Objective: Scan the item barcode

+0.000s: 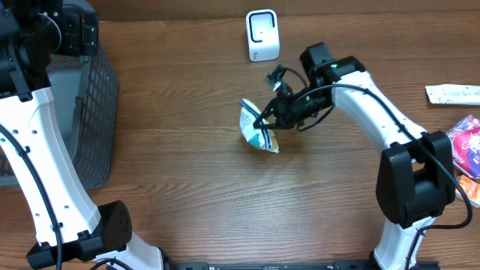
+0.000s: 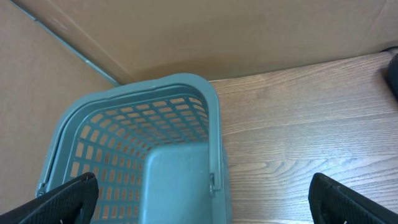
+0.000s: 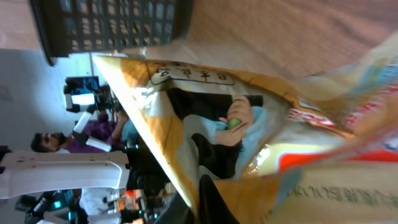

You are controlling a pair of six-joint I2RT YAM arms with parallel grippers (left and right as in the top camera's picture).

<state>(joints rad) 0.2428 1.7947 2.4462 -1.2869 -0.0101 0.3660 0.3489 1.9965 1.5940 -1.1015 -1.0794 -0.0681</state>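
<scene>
Slatted plastic basket (image 1: 101, 120) standing on a dark wooden table (image 1: 195, 202), brown cardboard wall (image 2: 236, 31) just behind the basket, flat white packet (image 1: 453, 93) at the table edge farthest from the basket, pink wrapper (image 1: 466, 141) near that packet, equally far from the basket

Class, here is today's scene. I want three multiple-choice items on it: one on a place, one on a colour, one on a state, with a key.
1. The basket stands: A by the left arm; B by the right arm; C at the table's middle.
2. The scanner is: A red; B white; C green.
3. The right gripper is: A open and empty; B out of view; C shut on the snack packet.
Key: 1 A, it sits at that arm's side; 2 B, its casing is white; 3 C, the jaws pinch the packet's edge.
</scene>
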